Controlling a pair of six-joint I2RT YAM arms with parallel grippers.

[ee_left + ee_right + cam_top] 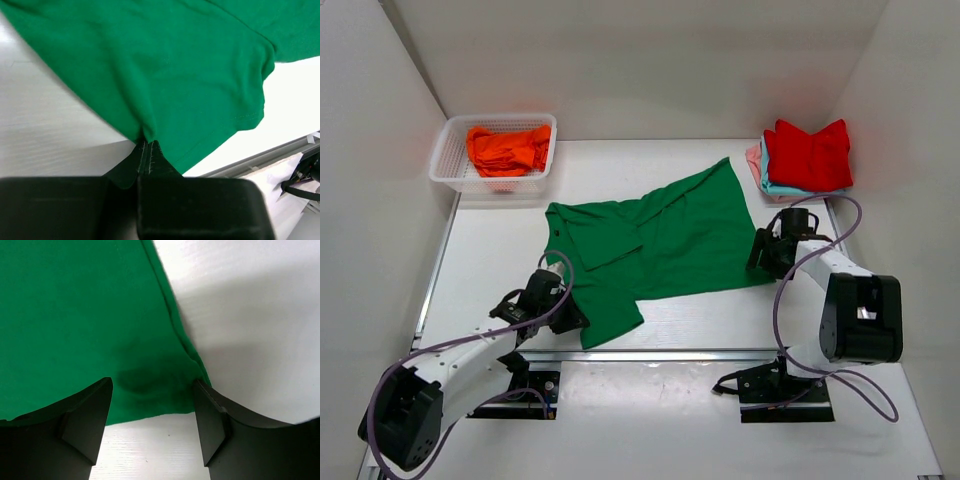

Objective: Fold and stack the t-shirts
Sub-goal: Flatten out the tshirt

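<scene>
No legible text, labels, brands or numbers in any view; cloth, basket, table and arms all appear unmarked.

The plain bright green short-sleeved cloth t-shirt (660,240) is one even colour, its hem stitching the same green. The crumpled orange cloth t-shirt (508,148) lies in a white plastic mesh basket (445,160) with a fine grid pattern. The folded red cloth t-shirt (810,155) tops a light blue cloth t-shirt (782,188) and a pink cloth t-shirt (754,157), all plain. The flat bench (490,250) is matt white. Both white robot arms (470,355) have black joints, black jaws and pale purple cables (852,208).
</scene>
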